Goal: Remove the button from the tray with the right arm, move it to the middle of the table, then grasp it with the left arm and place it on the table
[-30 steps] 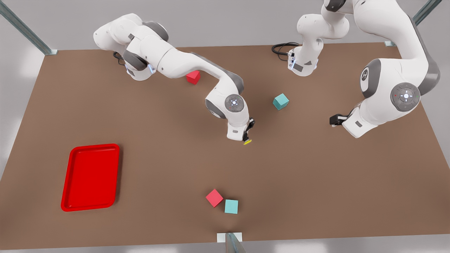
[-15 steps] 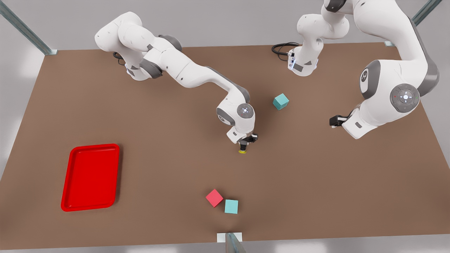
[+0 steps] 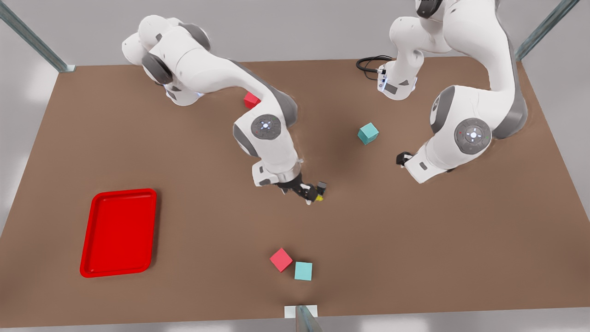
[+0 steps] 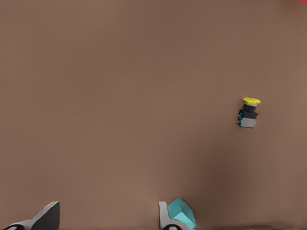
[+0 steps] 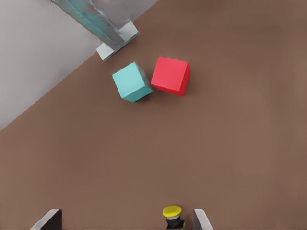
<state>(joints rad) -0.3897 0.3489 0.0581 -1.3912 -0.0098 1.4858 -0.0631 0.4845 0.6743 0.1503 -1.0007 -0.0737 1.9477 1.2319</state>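
Button (image 3: pixel 319 198) sits mid-counter (image 3: pixel 415 240), yellow cap showing, just beside one finger of the right gripper (image 3: pixel 315 192), whose fingers are spread w/ the button not pinched between them. Left gripper (image 3: pixel 402 159) hangs over the counter at the front view's right, near a teal cube (image 3: pixel 368 133), fingers spread and nothing held; its wrist view shows the button (image 4: pixel 248 113) well apart from it. Tray (image 3: pixel 119 232), red, lies at the front view's left near edge, and a red cube (image 3: pixel 280 259) + teal cube (image 3: pixel 303 271) touch near the front edge.
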